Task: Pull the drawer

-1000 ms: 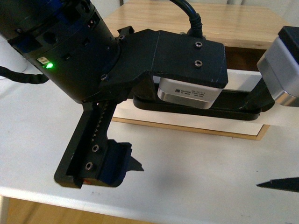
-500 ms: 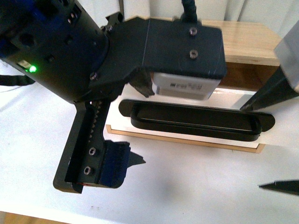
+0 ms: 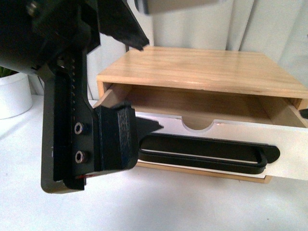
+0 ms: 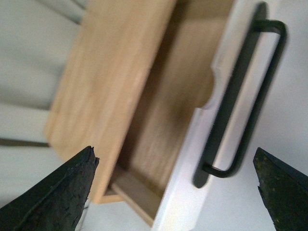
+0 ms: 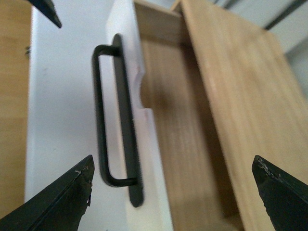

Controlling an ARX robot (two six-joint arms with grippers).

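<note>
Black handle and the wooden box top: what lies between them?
In the right wrist view: the white drawer front's rim with its half-round notch, then the open drawer's wooden inside, with nothing in the part that shows.

Room, home or office type: white surface (image 3: 192, 207), pale curtain (image 3: 269, 29), white plant pot (image 3: 13, 96), wooden cabinet (image 3: 202, 67) with drawer (image 3: 291, 144).

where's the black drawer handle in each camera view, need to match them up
Front view: handle lies across the white drawer front, lower middle.
Left wrist view: handle slants along that front, beside the notch.
Right wrist view: handle runs lengthwise along it, beside the notch.
Shared landmark: the half-round notch in the rim, behind the handle's middle.
</note>
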